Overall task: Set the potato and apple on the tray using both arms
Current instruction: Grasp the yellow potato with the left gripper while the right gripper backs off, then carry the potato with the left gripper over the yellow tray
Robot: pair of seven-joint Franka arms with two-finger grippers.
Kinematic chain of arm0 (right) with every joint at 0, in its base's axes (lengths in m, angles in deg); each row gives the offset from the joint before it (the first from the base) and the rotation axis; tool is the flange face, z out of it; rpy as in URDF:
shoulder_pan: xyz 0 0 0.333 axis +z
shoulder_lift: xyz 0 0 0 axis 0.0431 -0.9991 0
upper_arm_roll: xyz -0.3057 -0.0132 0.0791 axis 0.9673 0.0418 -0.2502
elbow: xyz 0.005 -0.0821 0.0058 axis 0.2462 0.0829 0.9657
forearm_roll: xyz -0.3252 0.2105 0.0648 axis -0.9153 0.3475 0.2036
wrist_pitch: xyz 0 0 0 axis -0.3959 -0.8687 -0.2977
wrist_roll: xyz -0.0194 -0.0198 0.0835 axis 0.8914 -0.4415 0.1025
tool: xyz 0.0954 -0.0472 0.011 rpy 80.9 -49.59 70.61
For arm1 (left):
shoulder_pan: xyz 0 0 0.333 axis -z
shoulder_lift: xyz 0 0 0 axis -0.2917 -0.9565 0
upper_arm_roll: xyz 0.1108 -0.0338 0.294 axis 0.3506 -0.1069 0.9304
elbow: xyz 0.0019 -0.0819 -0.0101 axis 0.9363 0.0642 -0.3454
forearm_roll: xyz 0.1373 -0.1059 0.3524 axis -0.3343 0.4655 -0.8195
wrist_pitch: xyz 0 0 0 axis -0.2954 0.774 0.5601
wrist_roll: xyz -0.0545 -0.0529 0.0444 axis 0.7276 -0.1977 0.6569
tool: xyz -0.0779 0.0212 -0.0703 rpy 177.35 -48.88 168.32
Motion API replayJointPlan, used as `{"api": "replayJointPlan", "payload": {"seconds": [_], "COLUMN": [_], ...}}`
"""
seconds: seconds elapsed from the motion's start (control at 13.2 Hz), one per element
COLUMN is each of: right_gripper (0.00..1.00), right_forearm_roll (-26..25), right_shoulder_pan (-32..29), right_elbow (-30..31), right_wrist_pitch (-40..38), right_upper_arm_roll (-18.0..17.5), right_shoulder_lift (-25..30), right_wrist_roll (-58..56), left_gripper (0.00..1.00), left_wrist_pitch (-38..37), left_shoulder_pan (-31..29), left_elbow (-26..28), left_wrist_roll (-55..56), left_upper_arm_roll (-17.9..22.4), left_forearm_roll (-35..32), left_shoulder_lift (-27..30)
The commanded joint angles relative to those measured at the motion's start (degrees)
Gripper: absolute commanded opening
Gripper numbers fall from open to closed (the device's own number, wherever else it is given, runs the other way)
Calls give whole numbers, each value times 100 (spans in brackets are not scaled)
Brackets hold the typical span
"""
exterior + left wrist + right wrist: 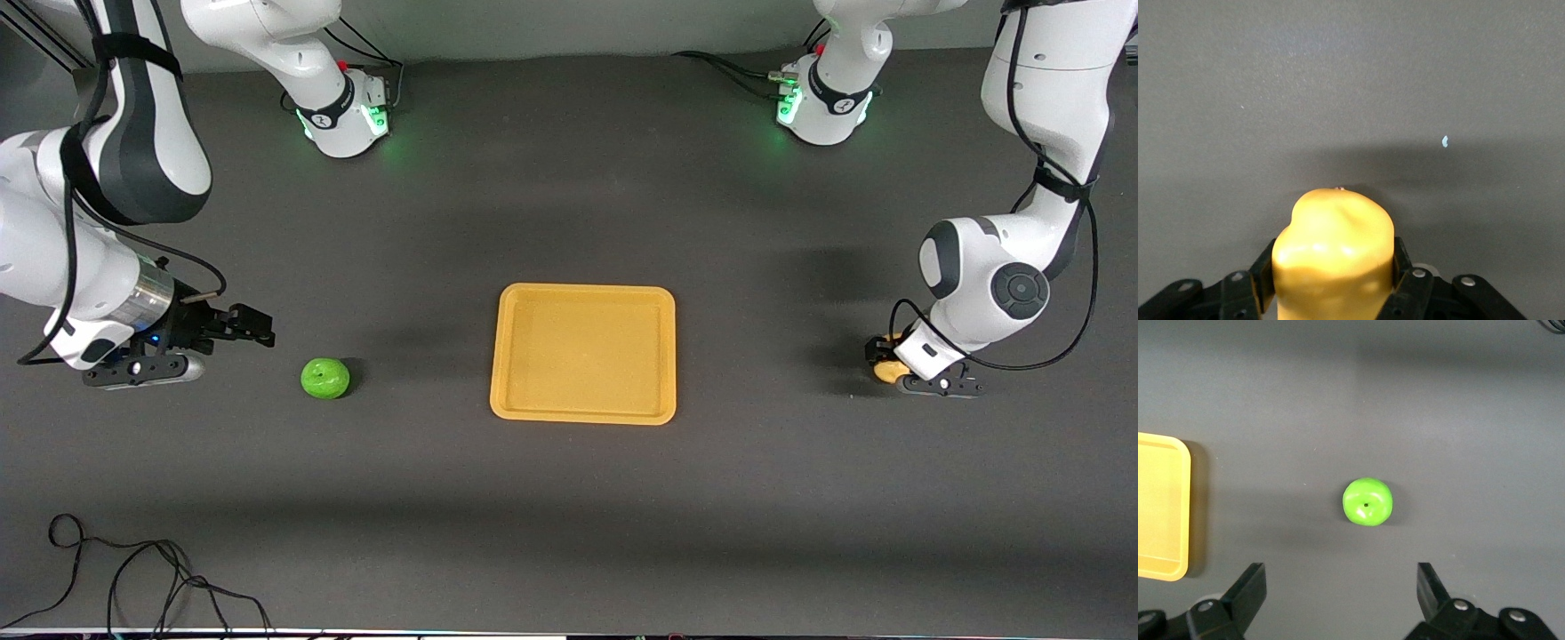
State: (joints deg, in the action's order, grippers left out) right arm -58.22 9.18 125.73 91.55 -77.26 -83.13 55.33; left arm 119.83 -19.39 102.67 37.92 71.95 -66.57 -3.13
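Potato (1333,257) is clamped between the two fingers (1262,272) of the left tool (889,366), which is set low at the left arm's end of the bench (800,498). In the left wrist view the pale yellow lump fills the gap between the black fingers and bulges out past their tips, with dark bench surface all around it and a shadow cast just ahead of it. In the front view only a sliver of the potato is seen, yellow-orange, tucked under the white wrist of the left arm. Whether it is resting on the bench or is lifted off it cannot be told.

The apple (325,378) is seen lying on the bench toward the right arm's end, between the right tool (258,331) and the tray (583,411), and well apart from the tray. Its stem dimple is turned upward. The right tool is spread wide and nothing is gripped by it; it is held high above the bench and the apple without touching it. In the right wrist view the apple (1367,501) is framed between and ahead of the parted fingers (1251,588), with a rounded corner of the tray (1178,520) visible at the edge.

The tray is placed flat at the middle of the bench, between the two tools, and nothing is seen lying in it.

A loose black cable (133,569) is seen at the bench edge nearest the front camera, at the right arm's end.
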Motion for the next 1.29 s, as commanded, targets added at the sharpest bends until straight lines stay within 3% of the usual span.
{"api": "replayJointPlan", "payload": {"seconds": [0.0,0.08,0.3,0.68,1.06,1.21], "right_gripper": [100,100,100,100,100,100], "right_forearm_roll": [-342,-370,-370,-361,-361,-361], "right_shoulder_pan": [39,39,48,57,57,57], "right_elbow": [-132,-115,-124,-115,-106,-97], "right_wrist_pitch": [-166,-166,-148,-157,-166,-166], "right_upper_arm_roll": [-16,-25,-51,-52,-43,-34], "right_shoulder_lift": [7,-2,-37,-29,-11,-11], "right_wrist_roll": [12,12,30,21,21,21], "left_gripper": [30,30,30,31,30,30], "left_wrist_pitch": [-103,-451,-2663,-4925,-4955,-4946], "left_shoulder_pan": [-11,-29,-143,67,1182,1674], "left_elbow": [-153,-328,-1433,-3008,-3343,-3859], "left_wrist_roll": [18,-26,-114,367,2764,3731], "left_upper_arm_roll": [9,26,26,-114,-816,-1168], "left_forearm_roll": [-60,-60,-60,27,36,37], "left_shoulder_lift": [-7,142,695,960,864,488]}}
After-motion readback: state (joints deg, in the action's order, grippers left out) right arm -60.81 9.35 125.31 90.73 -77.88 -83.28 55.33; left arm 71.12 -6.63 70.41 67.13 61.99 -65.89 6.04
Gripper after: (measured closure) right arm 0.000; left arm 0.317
